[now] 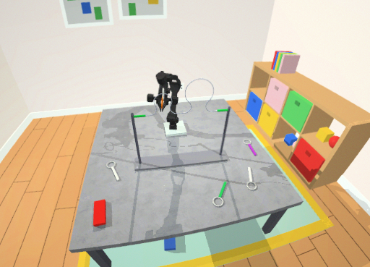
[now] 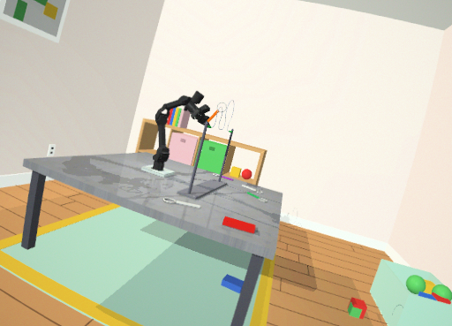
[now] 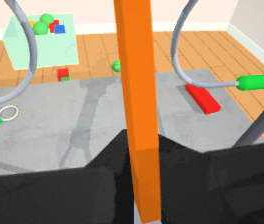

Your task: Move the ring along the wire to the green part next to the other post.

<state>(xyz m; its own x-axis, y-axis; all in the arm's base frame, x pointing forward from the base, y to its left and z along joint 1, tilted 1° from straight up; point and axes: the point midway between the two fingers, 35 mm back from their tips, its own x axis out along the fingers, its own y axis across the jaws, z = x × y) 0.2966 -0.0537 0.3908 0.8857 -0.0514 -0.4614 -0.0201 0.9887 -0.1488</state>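
The orange handle [image 1: 162, 102] [image 2: 213, 116] [image 3: 138, 100] is held in my gripper [image 1: 161, 108] [image 2: 207, 122] [image 3: 134, 136], which is shut on it. The handle slopes up from the fingers to the ring [image 2: 222, 102], which is at the first hump of the grey wire [image 1: 199, 79] [image 3: 33, 50], near the left post [image 1: 136, 138] [image 2: 197, 158]. The ring is above the wrist view; whether it touches the wire is too small to tell. The left green part [image 1: 139, 116] [image 3: 253, 82] is close by; the right green part [image 1: 222, 110] is at the far post [image 1: 225, 131].
Wire passes on both sides of the handle in the wrist view. The wire's big loop rises to the right in the top view. Loose ring tools, including a green one [image 1: 222, 189] and a purple one [image 1: 251, 149], and a red block [image 1: 100, 213] lie on the table.
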